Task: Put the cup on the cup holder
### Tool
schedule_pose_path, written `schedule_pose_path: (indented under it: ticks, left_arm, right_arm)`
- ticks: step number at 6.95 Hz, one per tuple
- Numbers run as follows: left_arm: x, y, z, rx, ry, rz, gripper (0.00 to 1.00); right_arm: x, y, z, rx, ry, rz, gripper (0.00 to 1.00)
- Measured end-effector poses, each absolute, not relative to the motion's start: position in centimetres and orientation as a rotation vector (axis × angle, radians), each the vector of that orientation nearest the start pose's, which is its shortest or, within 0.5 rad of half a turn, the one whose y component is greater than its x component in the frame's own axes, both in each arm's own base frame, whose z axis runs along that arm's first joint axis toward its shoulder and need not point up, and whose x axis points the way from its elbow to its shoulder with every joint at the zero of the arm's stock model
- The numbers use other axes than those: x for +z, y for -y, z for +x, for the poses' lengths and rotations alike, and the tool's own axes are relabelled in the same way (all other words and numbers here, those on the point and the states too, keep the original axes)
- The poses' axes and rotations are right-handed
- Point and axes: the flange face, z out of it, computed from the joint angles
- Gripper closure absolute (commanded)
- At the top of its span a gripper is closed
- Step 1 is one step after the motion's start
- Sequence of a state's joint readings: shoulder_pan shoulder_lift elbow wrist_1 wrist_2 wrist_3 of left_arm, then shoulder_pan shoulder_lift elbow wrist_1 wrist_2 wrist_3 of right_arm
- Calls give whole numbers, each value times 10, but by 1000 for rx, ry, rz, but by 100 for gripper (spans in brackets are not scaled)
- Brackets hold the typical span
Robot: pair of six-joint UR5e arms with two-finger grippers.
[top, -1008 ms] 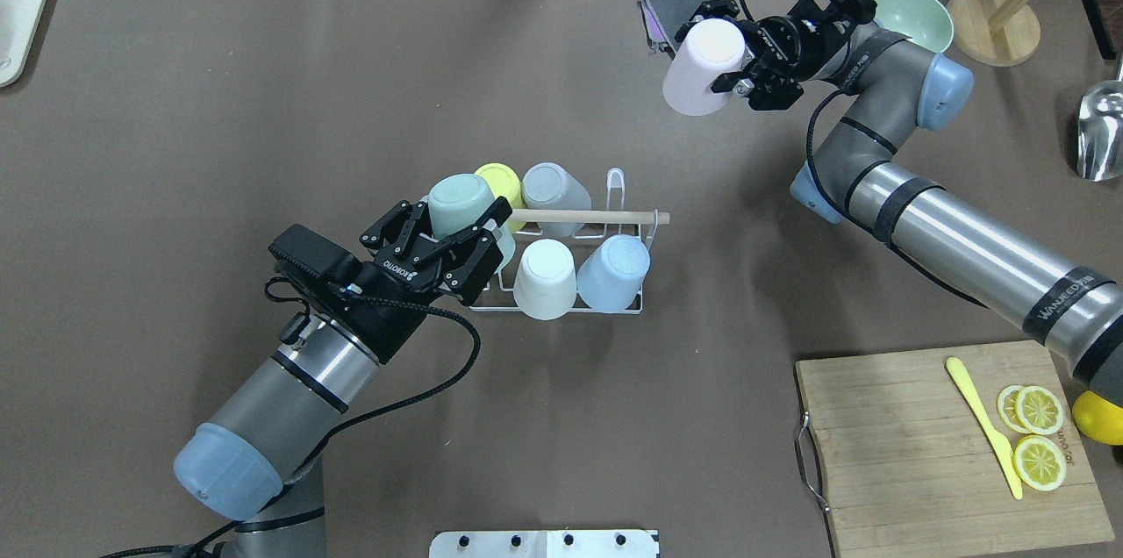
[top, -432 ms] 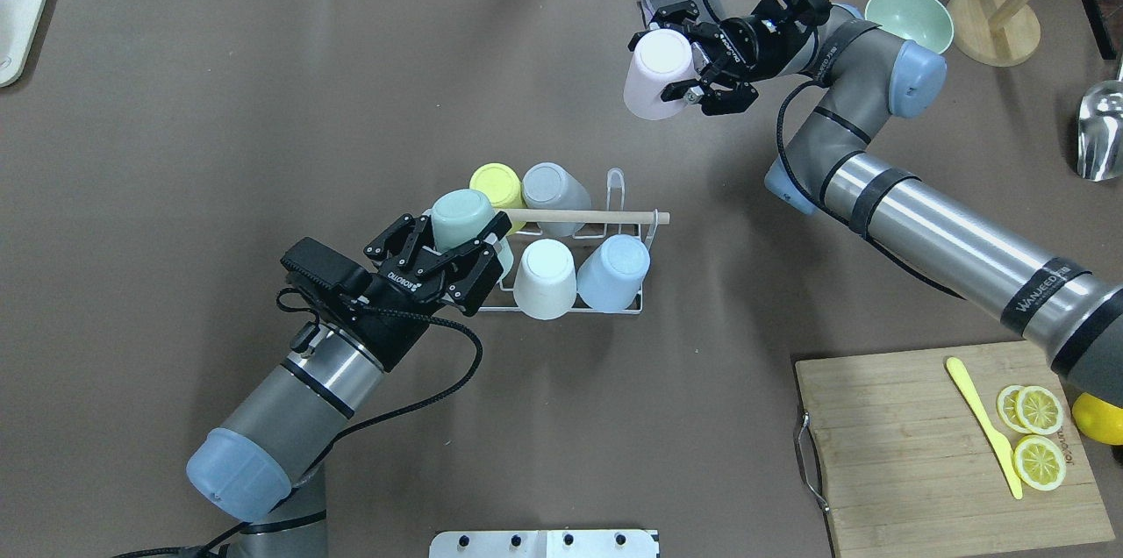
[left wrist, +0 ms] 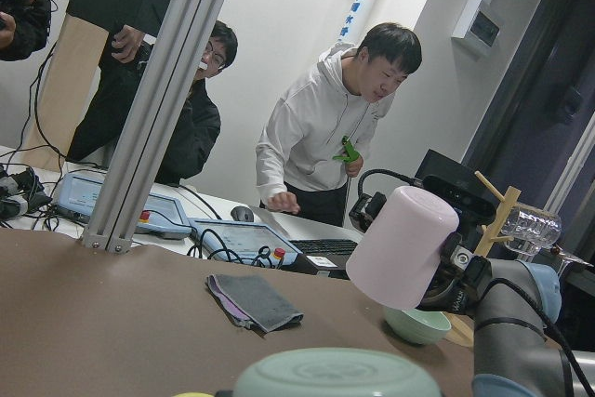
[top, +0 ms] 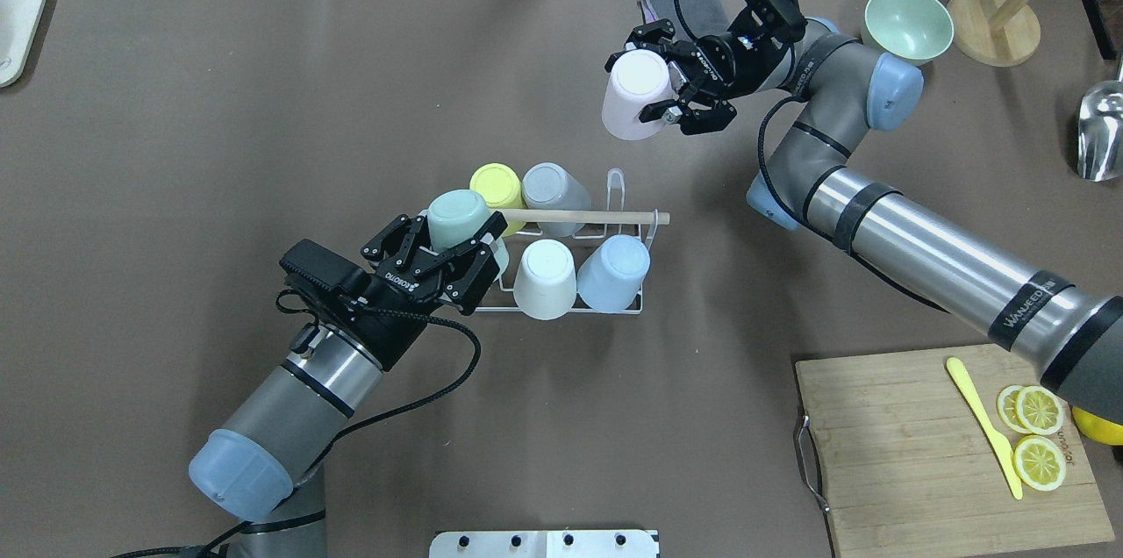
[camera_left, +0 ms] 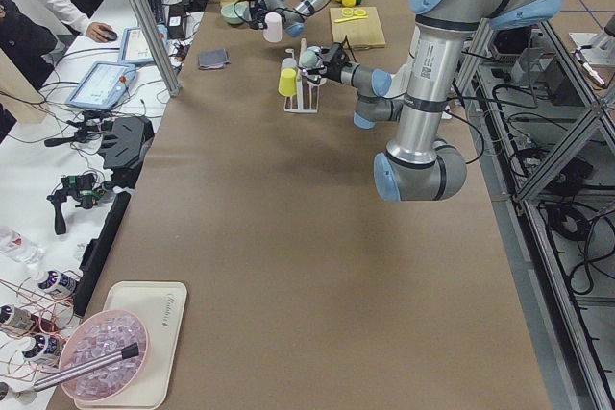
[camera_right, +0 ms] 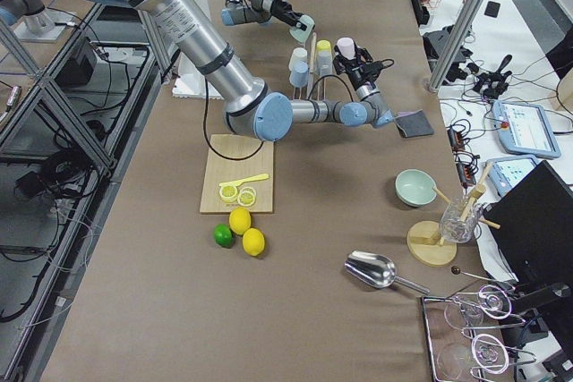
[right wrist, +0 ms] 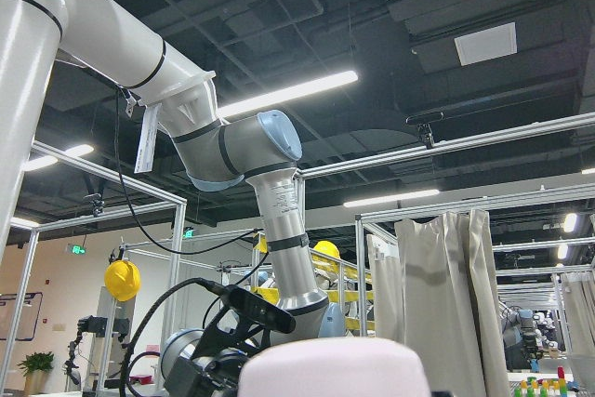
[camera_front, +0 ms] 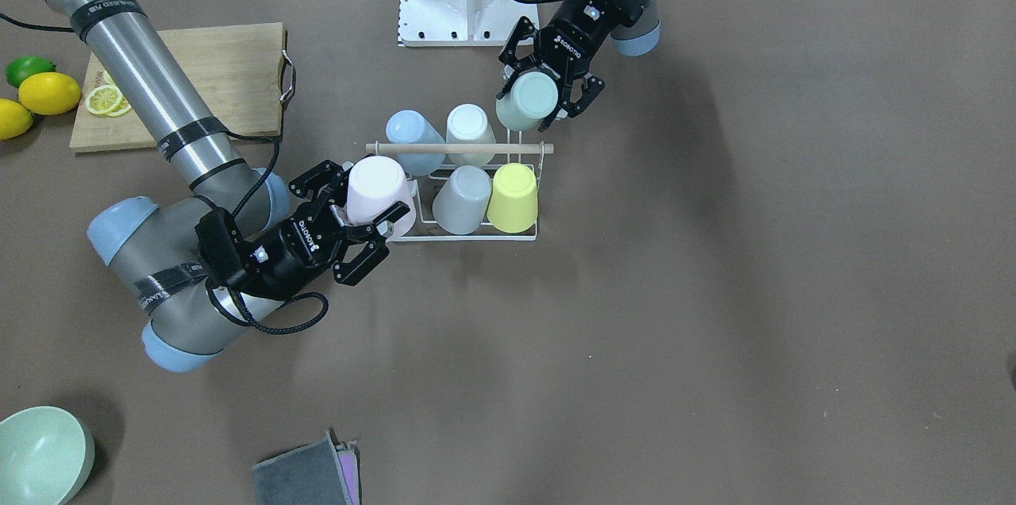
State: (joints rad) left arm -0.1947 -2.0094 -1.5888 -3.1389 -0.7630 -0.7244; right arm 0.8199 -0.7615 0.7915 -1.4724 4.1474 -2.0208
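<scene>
My right pincer (top: 651, 75), arm bent sharply at the elbow, clamps an upended pink cup (top: 632, 97) in mid-air above the desk (top: 263, 102). The cup holder (top: 579, 216) stands well short of it, just beside my left pincer (top: 458, 229), which grips a mint-green cup (top: 456, 216).

Black right gripper (top: 647, 75) holds a pink cup (top: 633, 97); black left gripper (top: 456, 231) a mint cup (top: 458, 218). Beside the left one: yellow cup (top: 494, 182), grey cup (top: 548, 185), white cup (top: 544, 267), blue cup (top: 617, 261), white cup holder (top: 588, 217).
</scene>
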Motion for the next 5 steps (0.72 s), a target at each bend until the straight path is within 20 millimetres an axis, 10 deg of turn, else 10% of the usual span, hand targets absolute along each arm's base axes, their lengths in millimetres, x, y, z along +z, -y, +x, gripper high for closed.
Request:
schedule_pose_path:
  ticks: [5]
  left_arm:
    - [257,310,503,-383,-1327,1340,100]
  right_arm:
    - [350,589,-521,916,-2401,-1735,69]
